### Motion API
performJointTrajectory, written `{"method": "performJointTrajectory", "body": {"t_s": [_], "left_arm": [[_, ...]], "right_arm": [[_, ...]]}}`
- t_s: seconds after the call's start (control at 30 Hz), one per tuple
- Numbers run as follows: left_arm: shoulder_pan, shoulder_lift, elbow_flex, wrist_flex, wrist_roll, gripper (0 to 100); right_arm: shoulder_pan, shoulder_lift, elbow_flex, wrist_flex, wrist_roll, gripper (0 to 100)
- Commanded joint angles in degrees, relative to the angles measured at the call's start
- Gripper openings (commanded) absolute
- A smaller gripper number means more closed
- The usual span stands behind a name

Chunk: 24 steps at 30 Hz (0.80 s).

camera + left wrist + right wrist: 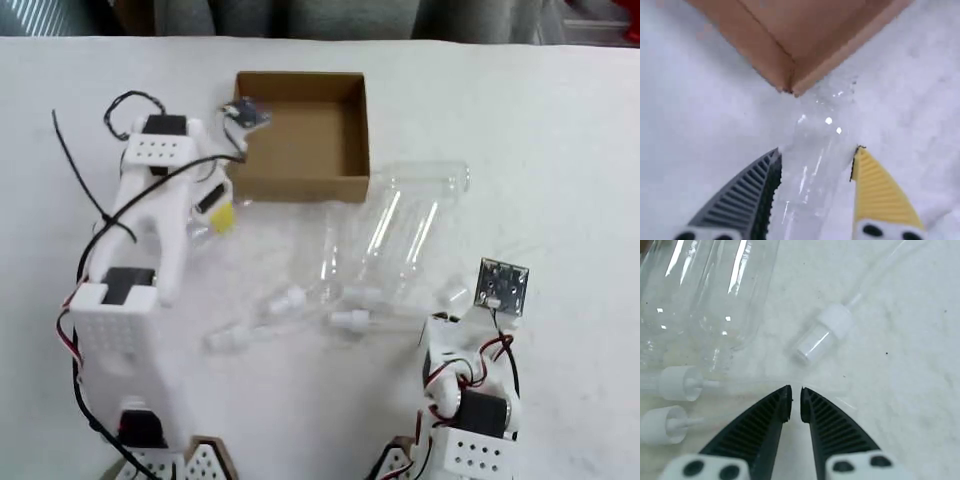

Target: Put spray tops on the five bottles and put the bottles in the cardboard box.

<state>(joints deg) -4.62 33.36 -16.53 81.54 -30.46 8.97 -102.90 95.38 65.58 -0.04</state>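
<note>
left fingers [747,192] pinching bottle [815,150] | right fingers [765,425] almost pressed together | best lifted clear over cardboard box [740,40] corner

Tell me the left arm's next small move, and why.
Probably a lift. The left gripper is shut on a clear bottle whose far end sits outside the cardboard box, by its corner, so it likely must clear the wall before going in.

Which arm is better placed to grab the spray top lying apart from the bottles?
Right. The right claw, empty, hangs close to that spray top, while the left claw holds a clear bottle at the cardboard box corner.
</note>
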Motion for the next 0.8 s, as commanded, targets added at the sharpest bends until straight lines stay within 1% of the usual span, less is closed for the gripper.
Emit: {"method": "performJointTrajectory", "body": {"t_s": [0.0, 0.1, 0.17, 0.27, 0.43, 0.63, 0.77], "left_arm": [[-5.93, 1.27, 0.53, 2.11, 17.85, 24], [-8.48, 1.19, 0.53, 2.2, 20.13, 31], [-9.8, 1.19, 0.53, 2.29, 20.22, 33], [-10.77, 1.1, 0.26, 2.29, 20.22, 33], [-10.42, 0.13, 0.0, 2.99, 20.04, 33], [-10.15, -9.19, 0.53, 4.22, 20.13, 33], [-8.57, -14.02, 0.62, 5.71, 19.52, 33]], "right_arm": [[0.13, -0.48, -0.18, 0.04, 0.0, 2.2], [0.13, -0.48, -0.18, 0.04, 0.0, 2.2], [0.13, -0.48, -0.18, 0.04, 0.0, 2.2], [0.13, -0.48, -0.18, 0.04, 0.0, 2.2], [0.13, -0.48, -0.18, 0.04, 0.0, 2.2], [0.13, -0.48, -0.18, 0.04, 0.0, 2.2], [0.13, -0.48, -0.18, 0.04, 0.0, 2.2]]}}
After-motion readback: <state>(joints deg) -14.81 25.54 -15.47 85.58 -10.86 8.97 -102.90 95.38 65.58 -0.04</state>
